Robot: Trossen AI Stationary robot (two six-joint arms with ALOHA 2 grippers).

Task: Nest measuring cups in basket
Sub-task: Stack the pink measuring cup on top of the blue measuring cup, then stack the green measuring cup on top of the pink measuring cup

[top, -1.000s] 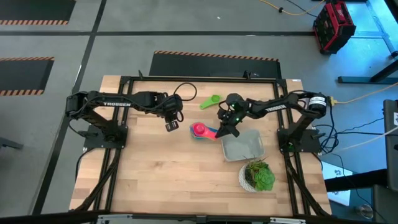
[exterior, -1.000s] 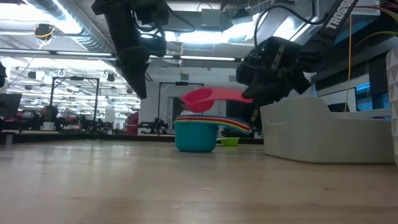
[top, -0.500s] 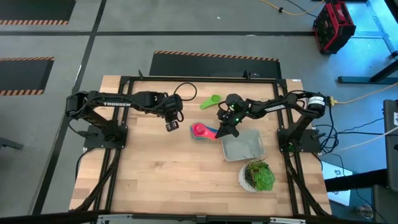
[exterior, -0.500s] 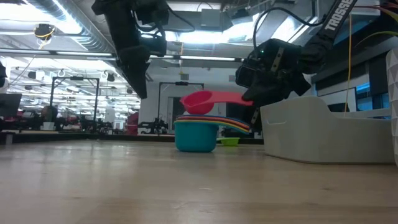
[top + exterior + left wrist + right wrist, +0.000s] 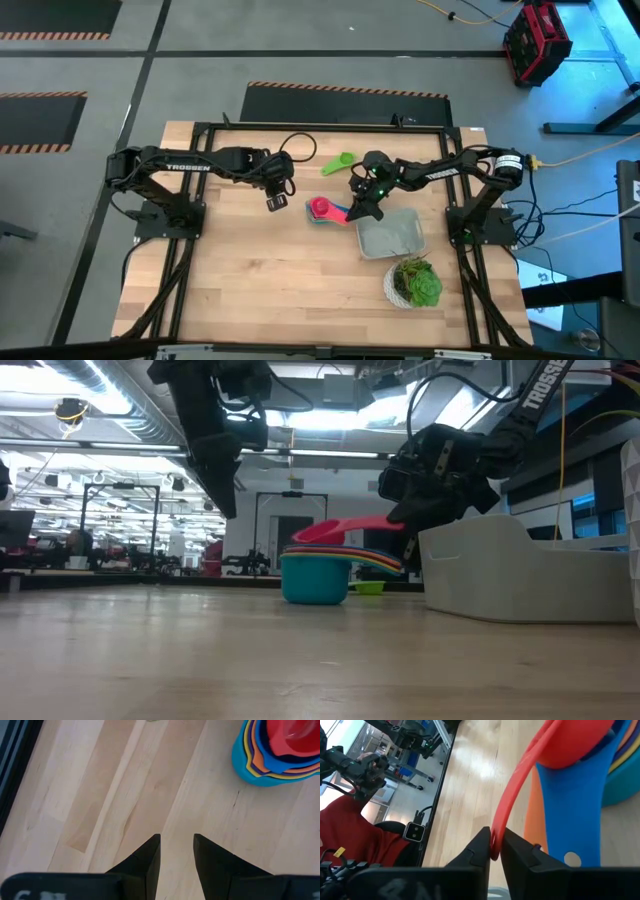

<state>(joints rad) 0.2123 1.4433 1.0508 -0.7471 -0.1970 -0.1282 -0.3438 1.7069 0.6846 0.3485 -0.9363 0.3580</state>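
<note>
Pink-red cup [image 5: 325, 533] settles onto the nested stack [image 5: 315, 575], its handle pinched by the right gripper [image 5: 493, 851]; the left gripper [image 5: 176, 855] waits part-open nearby.

Nested measuring cups [image 5: 322, 210], pink on top, sit just beside the gray basket [image 5: 391, 237]; green cup [image 5: 338, 162] apart.

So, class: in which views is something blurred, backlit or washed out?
Low view: ceiling lights glare, both arms are dark silhouettes, the near table is blurred. Right wrist view: the red cup's handle is soft, and the room is washed out. High view: evenly lit.
</note>
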